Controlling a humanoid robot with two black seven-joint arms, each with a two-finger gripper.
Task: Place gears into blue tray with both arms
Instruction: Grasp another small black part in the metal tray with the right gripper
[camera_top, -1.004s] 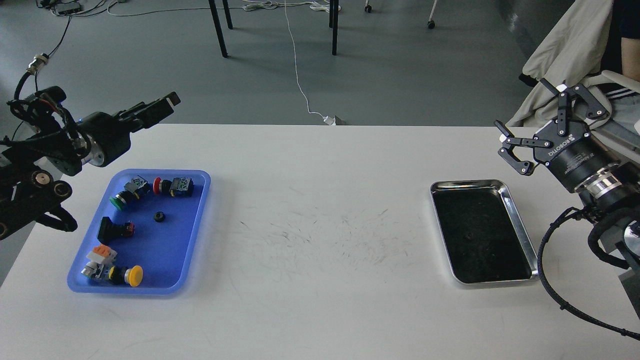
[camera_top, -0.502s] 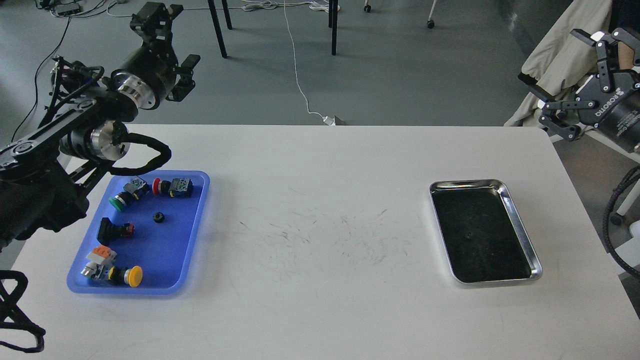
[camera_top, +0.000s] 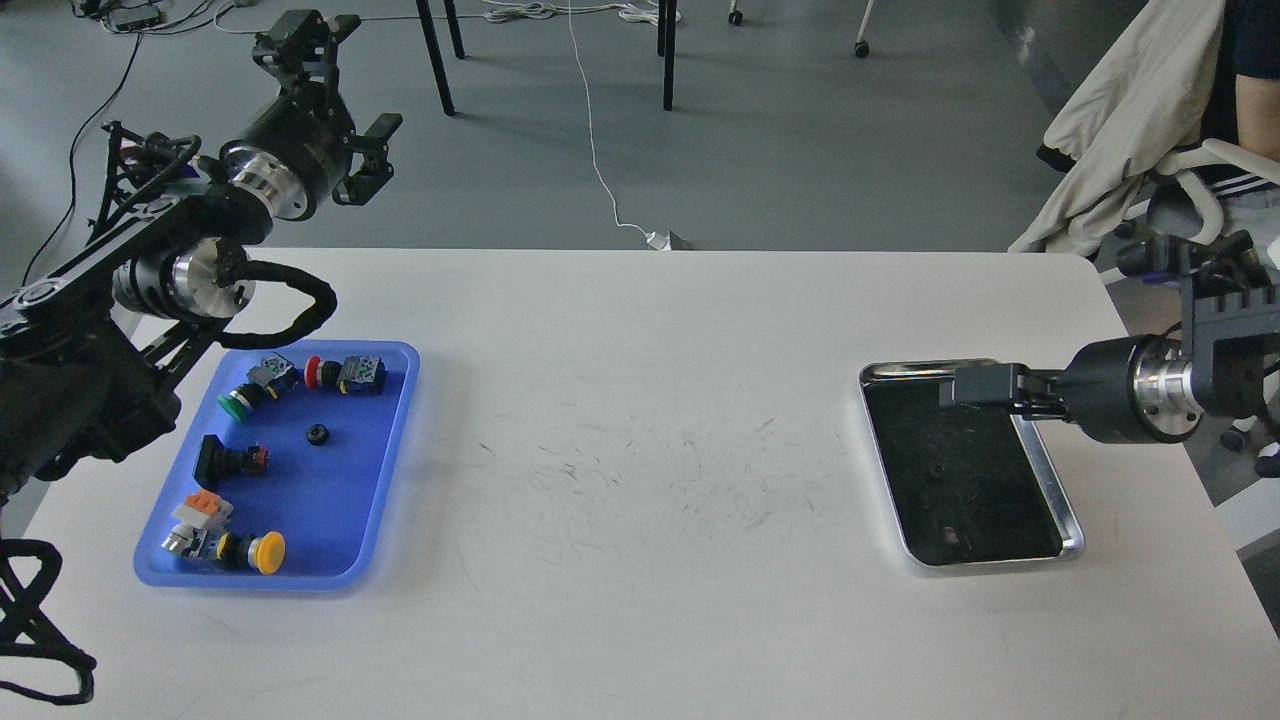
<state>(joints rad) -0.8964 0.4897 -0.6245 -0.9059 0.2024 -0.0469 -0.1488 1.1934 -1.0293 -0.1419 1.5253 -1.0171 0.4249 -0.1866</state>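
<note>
The blue tray (camera_top: 335, 505) lies at the table's left. One small black gear (camera_top: 318, 434) rests in its middle among coloured push-button switches. A second tiny gear (camera_top: 935, 472) is faintly visible on the dark bottom of the steel tray (camera_top: 1045, 470) at the right. My left gripper (camera_top: 360, 75) is raised beyond the table's far left edge, well above the blue tray, open and empty. My right gripper (camera_top: 965, 386) reaches steeply down from the right, over the steel tray's far end. It is seen side-on, so its fingers merge into one dark block.
Several push-button switches (camera_top: 265, 552) with green, red and yellow caps fill the blue tray. The white table (camera_top: 640, 500) shows only scuff marks between the trays. A chair draped with a jacket (camera_top: 1130, 120) stands past the right edge. Table legs and cables lie on the floor behind.
My right arm dropped from high at the right edge and turned to point steeply down, its gripper now over the steel tray. The left arm rose and shifted sideways.
</note>
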